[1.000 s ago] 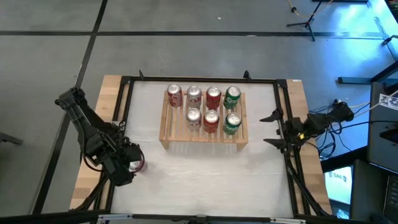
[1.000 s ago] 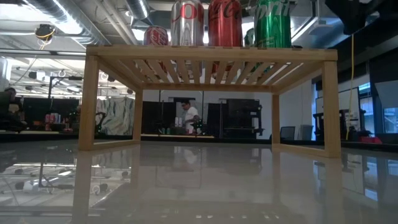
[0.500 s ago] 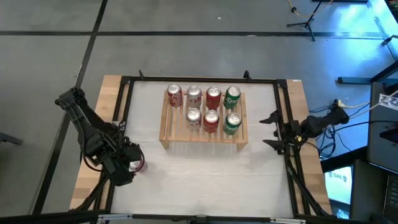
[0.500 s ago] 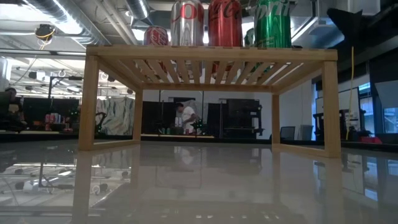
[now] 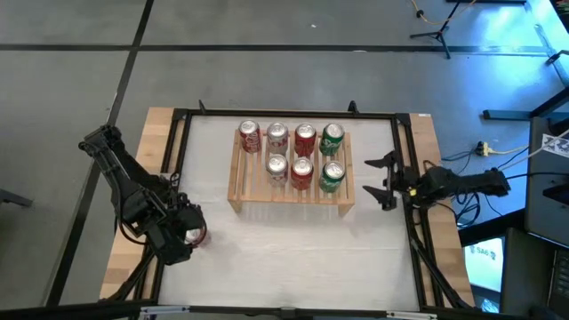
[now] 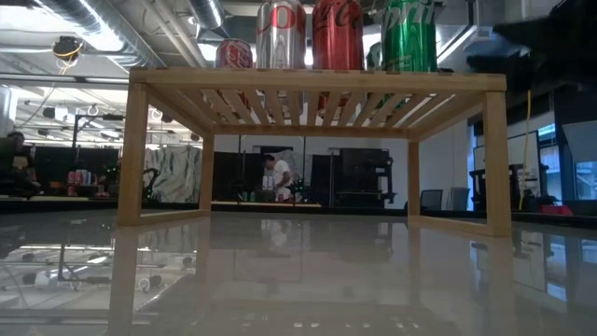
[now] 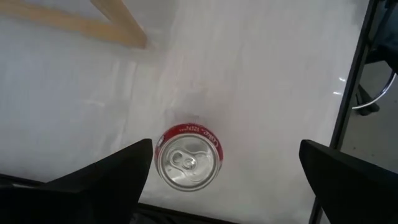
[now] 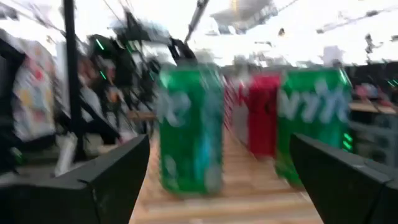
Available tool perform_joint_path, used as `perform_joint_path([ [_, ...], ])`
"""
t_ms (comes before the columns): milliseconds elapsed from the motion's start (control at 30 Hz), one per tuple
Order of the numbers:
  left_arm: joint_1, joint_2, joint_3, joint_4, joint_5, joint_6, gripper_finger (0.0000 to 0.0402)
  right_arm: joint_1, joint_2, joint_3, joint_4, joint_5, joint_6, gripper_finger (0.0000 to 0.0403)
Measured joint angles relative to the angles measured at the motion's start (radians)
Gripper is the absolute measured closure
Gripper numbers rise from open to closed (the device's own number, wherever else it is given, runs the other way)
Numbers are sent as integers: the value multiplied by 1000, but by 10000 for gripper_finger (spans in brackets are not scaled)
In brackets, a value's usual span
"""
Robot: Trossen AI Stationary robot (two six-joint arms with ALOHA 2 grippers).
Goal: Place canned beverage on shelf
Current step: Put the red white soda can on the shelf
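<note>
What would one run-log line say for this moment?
left gripper: open above red can | right gripper: open beside shelf

Seven cans [image 5: 301,152] stand on the shelf [image 5: 242,194]; one can [image 5: 193,236] left of it.

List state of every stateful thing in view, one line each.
shelf: upright on the table, seven cans on top, one front slot free.
shelf cans: all upright, four in back, three in front.
loose red can: upright on the table, unheld, below the left gripper.
left gripper: jaws open, above the loose red can.
right gripper: jaws open, empty, beside the shelf's right end.
</note>
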Motion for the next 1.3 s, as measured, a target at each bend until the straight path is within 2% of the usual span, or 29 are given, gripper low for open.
perform_joint_path([
  [267, 0, 0, 0, 0, 2, 85, 7, -77, 0, 1, -211, 0, 64, 22],
  [667, 0, 0, 0, -6, 30, 105, 7, -74, 0, 1, -215, 4, 100, 22],
  [800, -1, 0, 0, -40, 78, 105, 7, -74, 0, 2, -216, 1, 113, 22],
  [1000, -1, 0, -1, -91, 70, 105, 7, -74, 0, 2, -219, -17, 113, 22],
  [1133, -1, -1, -35, -89, 45, 98, 7, -74, 0, 2, -219, -17, 113, 22],
  [1300, -1, -1, -113, -53, 73, 97, 7, -74, 0, 2, -219, -18, 113, 22],
])
